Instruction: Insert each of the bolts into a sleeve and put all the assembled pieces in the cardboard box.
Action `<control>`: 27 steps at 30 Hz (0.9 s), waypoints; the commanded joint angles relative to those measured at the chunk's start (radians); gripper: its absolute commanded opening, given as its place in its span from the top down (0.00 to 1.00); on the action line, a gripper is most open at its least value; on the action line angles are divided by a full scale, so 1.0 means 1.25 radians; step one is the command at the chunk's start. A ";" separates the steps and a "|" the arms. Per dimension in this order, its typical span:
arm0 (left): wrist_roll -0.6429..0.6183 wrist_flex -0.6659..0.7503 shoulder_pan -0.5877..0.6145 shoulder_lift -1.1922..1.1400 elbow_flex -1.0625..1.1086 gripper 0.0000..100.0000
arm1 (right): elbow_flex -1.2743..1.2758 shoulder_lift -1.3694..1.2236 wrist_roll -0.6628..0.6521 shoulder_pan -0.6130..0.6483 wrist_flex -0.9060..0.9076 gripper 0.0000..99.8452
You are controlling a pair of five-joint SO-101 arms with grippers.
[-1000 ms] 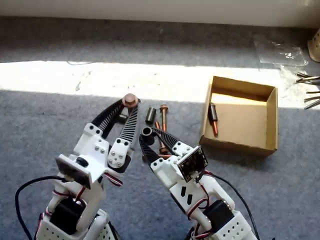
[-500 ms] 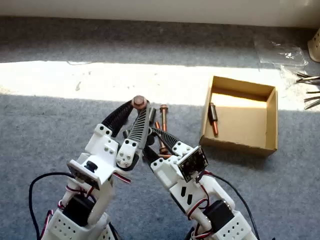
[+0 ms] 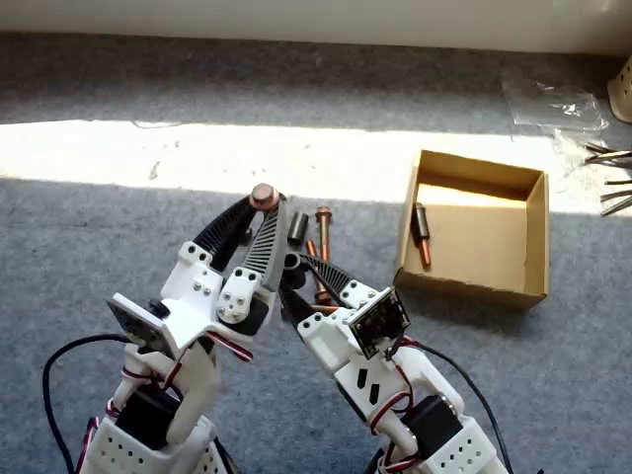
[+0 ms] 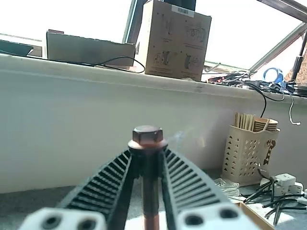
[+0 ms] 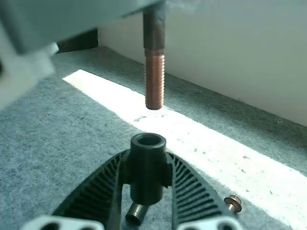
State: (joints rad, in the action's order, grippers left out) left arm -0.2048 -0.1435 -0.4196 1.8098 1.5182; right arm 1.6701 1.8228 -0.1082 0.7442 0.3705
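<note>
The left gripper (image 3: 259,203) clamps a copper bolt (image 4: 147,139) head-up, its threaded tip, per the right wrist view, just above the upright black sleeve (image 5: 147,168) the right gripper (image 3: 292,267) grips. A spare sleeve (image 3: 297,226) and seemingly three bolts (image 3: 323,229) lie on carpet (image 3: 99,267) beside the cardboard box (image 3: 538,247).

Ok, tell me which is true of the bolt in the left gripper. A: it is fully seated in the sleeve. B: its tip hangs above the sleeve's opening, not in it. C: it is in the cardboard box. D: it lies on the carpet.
B: in the right wrist view the bolt ends above the open top of the sleeve held by the right gripper, with a gap between them.
</note>
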 commanded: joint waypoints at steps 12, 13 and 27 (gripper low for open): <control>-0.037 -0.066 0.014 0.012 -0.077 0.99 | 0.089 0.008 0.002 0.009 0.002 1.00; -0.037 -0.066 0.012 0.012 -0.075 0.99 | 0.089 0.008 0.002 0.009 0.002 1.00; -0.037 -0.099 -0.039 0.012 -0.073 0.99 | 0.089 0.008 0.002 0.009 0.002 1.00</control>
State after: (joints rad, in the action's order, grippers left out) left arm -0.2401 -0.2677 -0.4396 1.8098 1.4845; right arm 1.6701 1.8228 -0.1082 0.7442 0.3705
